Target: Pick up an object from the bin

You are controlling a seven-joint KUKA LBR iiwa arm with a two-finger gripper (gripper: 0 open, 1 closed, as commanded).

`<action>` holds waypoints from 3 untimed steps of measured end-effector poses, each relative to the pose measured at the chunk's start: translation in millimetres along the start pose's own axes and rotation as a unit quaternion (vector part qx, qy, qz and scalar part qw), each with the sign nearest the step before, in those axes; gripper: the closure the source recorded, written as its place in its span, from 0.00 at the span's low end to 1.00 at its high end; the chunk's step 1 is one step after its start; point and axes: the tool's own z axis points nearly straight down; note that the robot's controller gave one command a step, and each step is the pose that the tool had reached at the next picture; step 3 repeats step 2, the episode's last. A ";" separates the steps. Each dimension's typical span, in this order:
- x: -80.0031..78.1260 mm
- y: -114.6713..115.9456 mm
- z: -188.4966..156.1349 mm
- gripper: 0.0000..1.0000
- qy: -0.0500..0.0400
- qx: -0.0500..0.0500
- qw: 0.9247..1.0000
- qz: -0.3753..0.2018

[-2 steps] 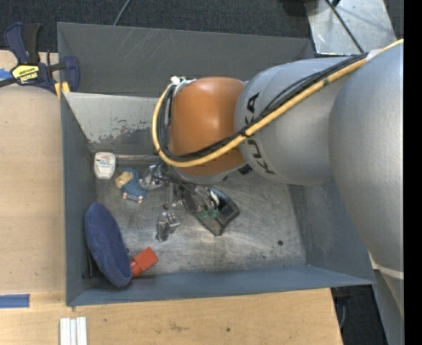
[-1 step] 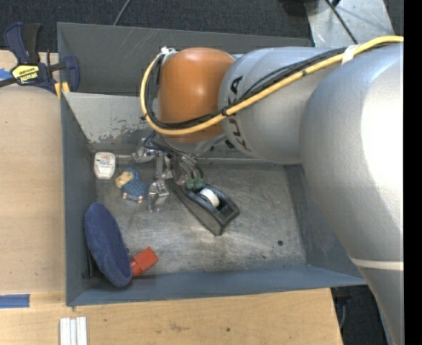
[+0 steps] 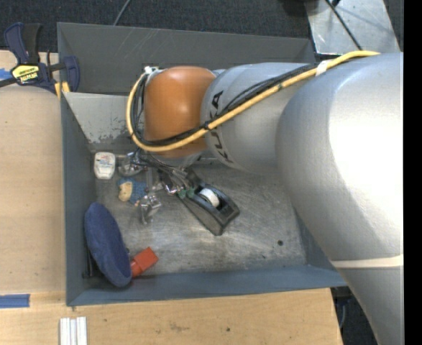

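Note:
My gripper (image 3: pixel 153 190) hangs under the arm's wrist, low over the bin's left middle. A small pale yellow piece (image 3: pixel 126 190) lies just to its left. A white round tape measure (image 3: pixel 104 165) sits a bit farther up and left. A black tape dispenser (image 3: pixel 211 207) with a white roll lies slanted just right of the gripper, its upper end next to the gripper's metal parts. Whether the gripper touches any of them I cannot tell.
A dark blue oval pouch (image 3: pixel 106 244) lies in the front left corner, with a small orange-red block (image 3: pixel 144 260) at its right end. The big arm covers the bin's right and back. Bare floor shows at the front middle.

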 end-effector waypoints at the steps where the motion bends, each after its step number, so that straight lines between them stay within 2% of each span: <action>1: -1.3 0.1 -1.4 1.00 -0.002 -0.001 1.000 0.002; 2: 30.2 -33.9 -155.0 1.00 -0.003 0.001 0.990 -0.144; 3: 30.2 -33.9 -155.0 1.00 -0.003 0.001 0.990 -0.144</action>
